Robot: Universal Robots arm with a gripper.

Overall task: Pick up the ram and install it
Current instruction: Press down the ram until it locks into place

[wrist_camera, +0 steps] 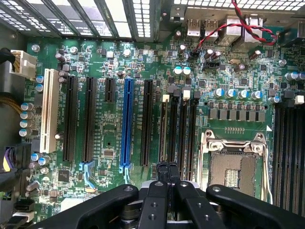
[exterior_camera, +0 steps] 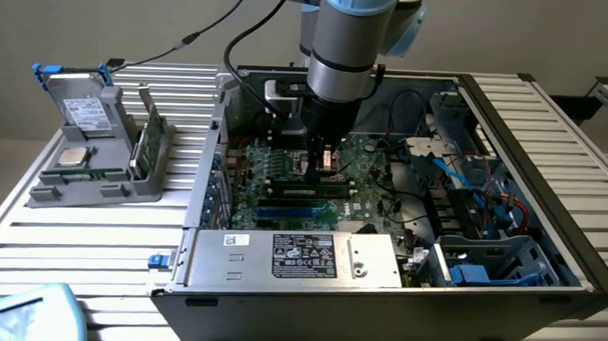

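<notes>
Green motherboard (wrist_camera: 114,138) with one blue slot (wrist_camera: 127,124), one white slot (wrist_camera: 46,110); black claw (wrist_camera: 167,179)

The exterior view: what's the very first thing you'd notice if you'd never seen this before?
Probably the big silver-and-blue robot arm reaching straight down into the open computer case, its gripper low over the green motherboard. A ram stick lies along the slots just below the gripper. On the exterior view's left, a grey holder on the slatted table carries spare parts.
</notes>
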